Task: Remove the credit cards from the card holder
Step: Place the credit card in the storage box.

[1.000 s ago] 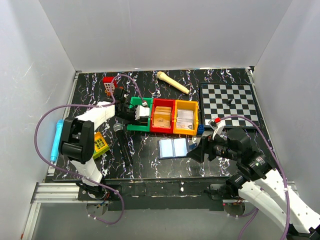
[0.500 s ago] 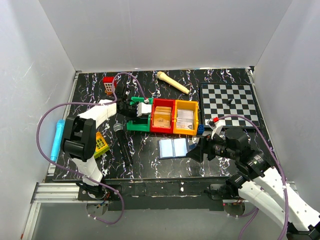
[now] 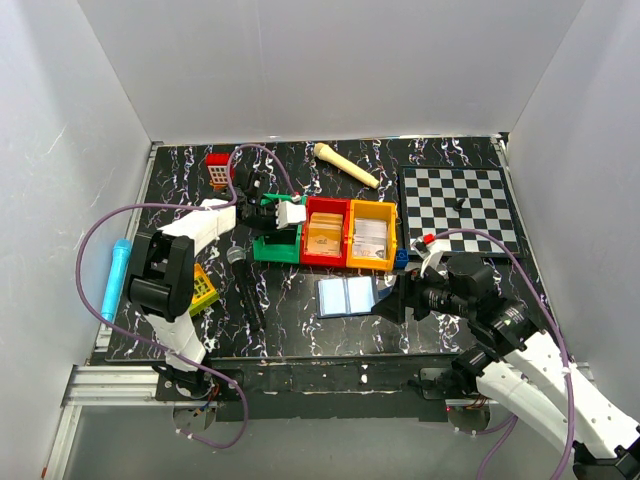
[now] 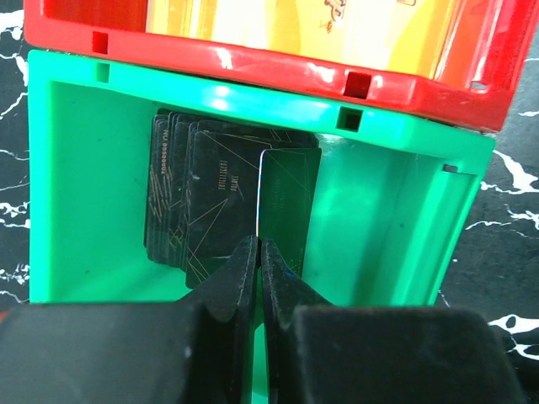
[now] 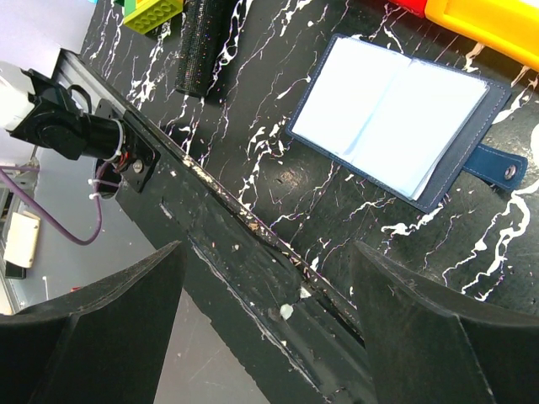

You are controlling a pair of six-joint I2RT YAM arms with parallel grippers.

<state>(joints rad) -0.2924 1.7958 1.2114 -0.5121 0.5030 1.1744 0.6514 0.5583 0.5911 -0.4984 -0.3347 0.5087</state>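
The left gripper [image 4: 259, 252] has crept toward 12 o'clock over the green bin [image 4: 84, 168], clamped on a dark card [image 4: 290, 198]. The right gripper [image 3: 390, 301] gapes at 3 o'clock of the holder [image 3: 345, 297], which lies open at 6 o'clock of the red bin [image 3: 326, 202]. It looks light and floppy, so I'd pin one leaf and pinch a card's edge.

Left wrist view, centre: a smooth, glossy green plastic bin [image 4: 84, 168], a shiny red plastic bin [image 4: 253, 59] above it. Inside, a stack of matt black cards [image 4: 194, 210] with fine pale print. A glossier dark card [image 4: 290, 202] is pinched in the left hand [image 4: 258, 246], its fingers [image 4: 227, 286] matt black plastic. Right wrist view, upper right: a navy card holder [image 5: 396, 114], grainy leather-like cover, smooth pale lining, metal snap [image 5: 509, 171], on a smooth black marble-look counter [image 5: 253, 151] with white veins.
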